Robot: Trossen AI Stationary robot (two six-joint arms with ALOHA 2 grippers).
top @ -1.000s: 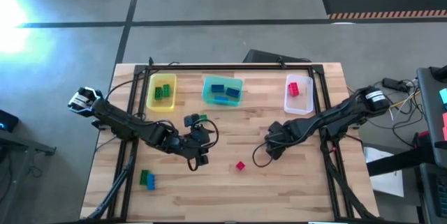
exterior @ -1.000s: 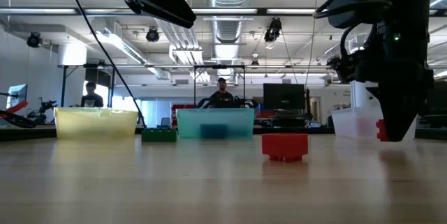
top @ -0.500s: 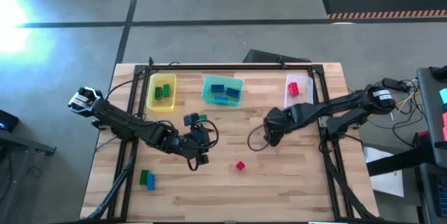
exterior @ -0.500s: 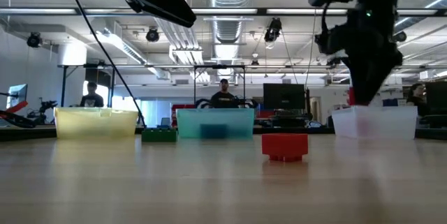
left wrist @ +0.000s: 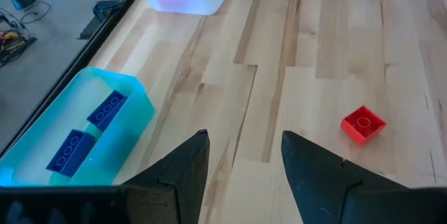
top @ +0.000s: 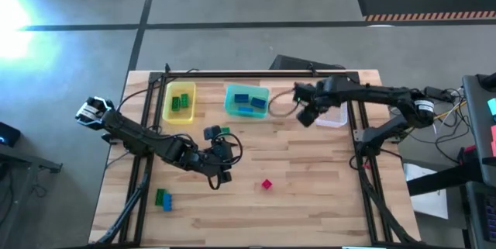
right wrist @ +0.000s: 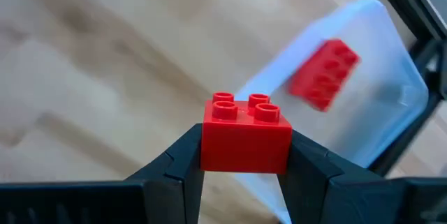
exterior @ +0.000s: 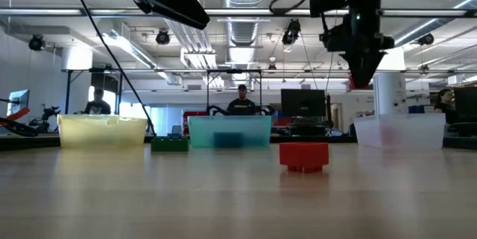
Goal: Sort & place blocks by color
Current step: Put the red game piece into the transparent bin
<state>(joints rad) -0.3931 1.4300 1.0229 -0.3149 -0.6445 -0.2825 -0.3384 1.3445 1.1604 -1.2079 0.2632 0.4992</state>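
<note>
My right gripper [right wrist: 246, 175] is shut on a small red block [right wrist: 246, 135] and hangs high over the table's far right [top: 307, 114], beside the clear bin [right wrist: 363, 91], which holds another red block [right wrist: 323, 75]. My left gripper [left wrist: 244, 161] stands open with nothing between its fingers, above the table's middle [top: 220, 168]. A loose red block [top: 266, 185] lies flat on the wood, also seen in the left wrist view [left wrist: 362, 123]. A green block [top: 225, 131] lies near the teal bin. A green and a blue block [top: 163, 198] lie at the near left. My right gripper pinches the red block's two opposite side walls [right wrist: 209, 147] between its two fingers. The fingers come from above, pointing steeply down. The block is lifted clear of the table, tipped on its side, with its studs [right wrist: 241, 107] facing sideways.
Along the far edge stand a yellow bin [top: 180, 102] with green blocks, a teal bin [top: 246, 100] with blue blocks, and the clear bin [top: 336, 119], partly under my right arm. Bare wood lies at the near right. People stand in the room beyond [exterior: 240, 99].
My right gripper has risen and swung toward the table's far edge, up to the clear bin, tipping steeper downward, with the red block carried along in its hold. My left arm has kept still.
</note>
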